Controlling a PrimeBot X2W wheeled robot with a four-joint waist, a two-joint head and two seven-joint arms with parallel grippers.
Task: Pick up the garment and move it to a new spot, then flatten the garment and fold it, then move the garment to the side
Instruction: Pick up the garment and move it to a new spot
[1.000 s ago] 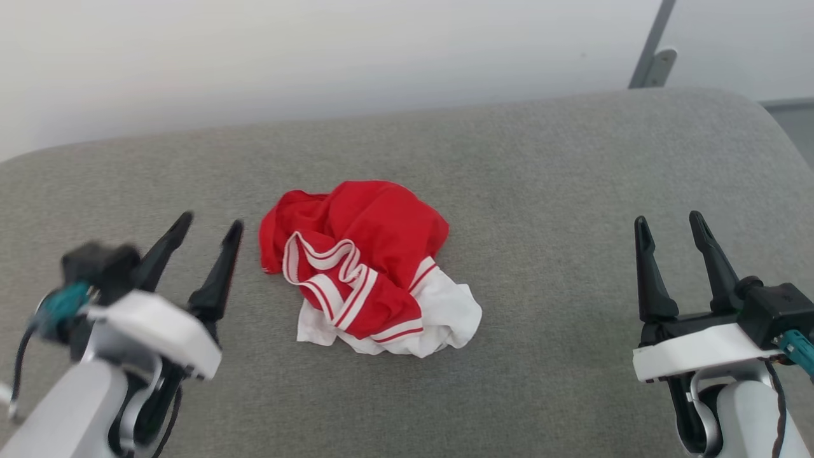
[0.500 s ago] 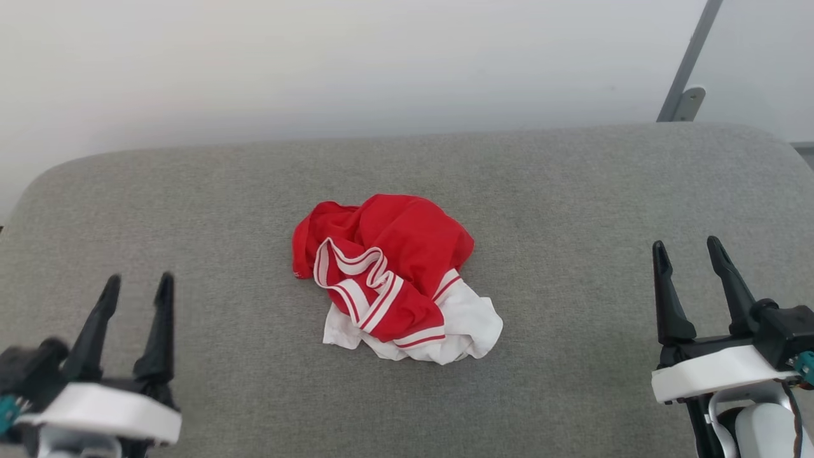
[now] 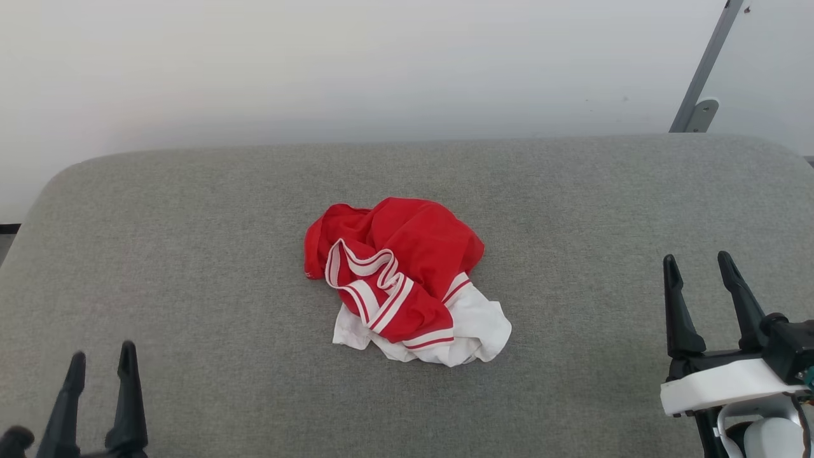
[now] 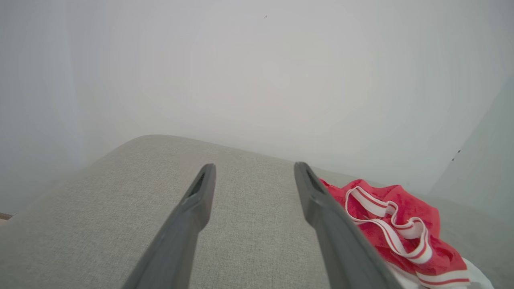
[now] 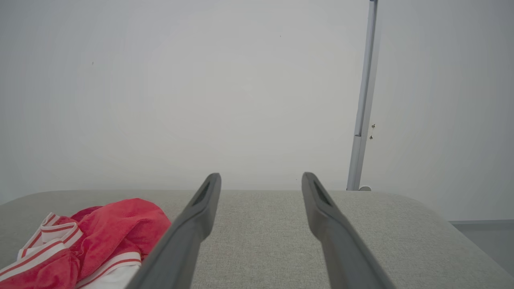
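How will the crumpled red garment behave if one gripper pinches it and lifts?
Probably floppy: the garment lies bunched in soft folds on the grey cushion, so it should drape and unfurl. Likely light, being thin cloth. A pinch on the striped trim may lift only one layer.

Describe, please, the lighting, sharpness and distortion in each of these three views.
Head view: soft, even light, the garment crisp with barely a shadow, the left end effector slightly blurred at the bottom edge. Left wrist view: hazy and washed out, the grey cushion edge bowed by the wide lens. Right wrist view: clearer, the metal post sharp, no glare.
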